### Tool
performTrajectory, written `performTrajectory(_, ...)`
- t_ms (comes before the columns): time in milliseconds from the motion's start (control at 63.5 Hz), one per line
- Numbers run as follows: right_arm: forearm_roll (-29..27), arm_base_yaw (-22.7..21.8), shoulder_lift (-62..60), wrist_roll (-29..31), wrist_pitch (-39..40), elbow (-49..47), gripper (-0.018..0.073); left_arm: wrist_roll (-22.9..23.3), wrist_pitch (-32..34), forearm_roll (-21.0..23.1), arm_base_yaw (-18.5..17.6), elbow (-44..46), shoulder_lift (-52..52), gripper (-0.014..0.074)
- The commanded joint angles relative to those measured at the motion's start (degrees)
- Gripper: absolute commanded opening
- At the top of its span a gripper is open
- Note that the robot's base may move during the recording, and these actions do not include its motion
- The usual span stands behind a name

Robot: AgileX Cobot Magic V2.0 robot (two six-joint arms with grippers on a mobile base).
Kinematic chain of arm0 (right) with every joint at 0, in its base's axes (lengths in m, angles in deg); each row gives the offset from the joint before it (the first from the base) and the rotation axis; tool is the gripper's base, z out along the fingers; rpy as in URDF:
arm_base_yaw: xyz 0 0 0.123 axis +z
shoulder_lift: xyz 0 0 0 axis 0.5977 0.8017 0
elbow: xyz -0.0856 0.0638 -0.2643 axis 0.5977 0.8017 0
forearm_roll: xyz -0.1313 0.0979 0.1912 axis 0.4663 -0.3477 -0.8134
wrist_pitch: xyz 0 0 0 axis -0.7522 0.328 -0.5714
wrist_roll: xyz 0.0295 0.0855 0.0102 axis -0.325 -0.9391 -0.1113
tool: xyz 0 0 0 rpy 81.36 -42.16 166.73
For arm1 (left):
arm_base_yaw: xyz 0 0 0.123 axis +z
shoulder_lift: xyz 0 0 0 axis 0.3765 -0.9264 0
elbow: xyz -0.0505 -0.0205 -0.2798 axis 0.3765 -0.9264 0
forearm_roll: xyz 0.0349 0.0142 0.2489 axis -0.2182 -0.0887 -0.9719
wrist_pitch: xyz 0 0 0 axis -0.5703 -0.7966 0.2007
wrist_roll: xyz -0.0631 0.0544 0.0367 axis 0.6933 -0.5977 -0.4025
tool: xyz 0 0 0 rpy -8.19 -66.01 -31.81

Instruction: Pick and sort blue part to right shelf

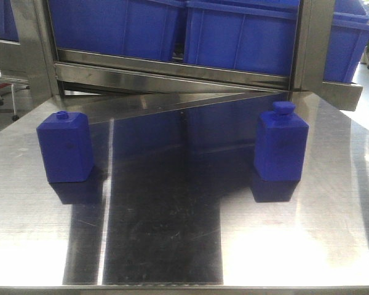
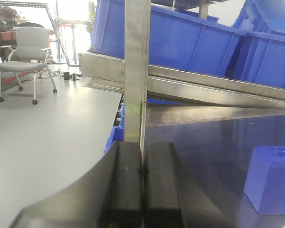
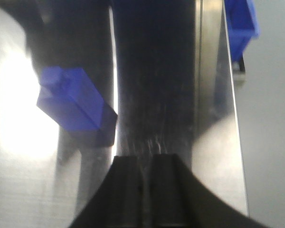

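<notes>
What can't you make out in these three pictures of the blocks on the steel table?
Blue bins, front view: cut off by the top edge, contents hidden.
Blue block, right wrist view: blurred, cap shape unreadable.
Squat blue block, left wrist view: cropped by the right edge.
Arms: outside the front view; only the shut left gripper and right gripper tips show.

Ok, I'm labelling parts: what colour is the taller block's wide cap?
Dark blue, like the rest of the blue part; clearest in the exterior front-facing view.
</notes>
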Motion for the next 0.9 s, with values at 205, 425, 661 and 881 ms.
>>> performTrajectory(205,0.3,1.4,20.5,-2.7,-16.8,-19.5,0.0616,0.6,4.6,0.5,0.1,-1.4,1.4,0.0124)
performTrajectory(425,0.8,8.1,34.6,-4.5,-30.2,-36.0,0.0611,0.6,4.6,0.5,0.1,-1.4,1.4,0.0124)
performTrajectory(661,2.1,13.1,47.2,-11.2,-35.8,-49.9,0.0611,0.6,4.6,0.5,0.1,-1.4,1.4,0.0124)
performTrajectory(881,4.1,14.3,54.1,-11.9,-38.3,-56.9,0.0611,0.6,4.6,0.5,0.1,-1.4,1.4,0.0124)
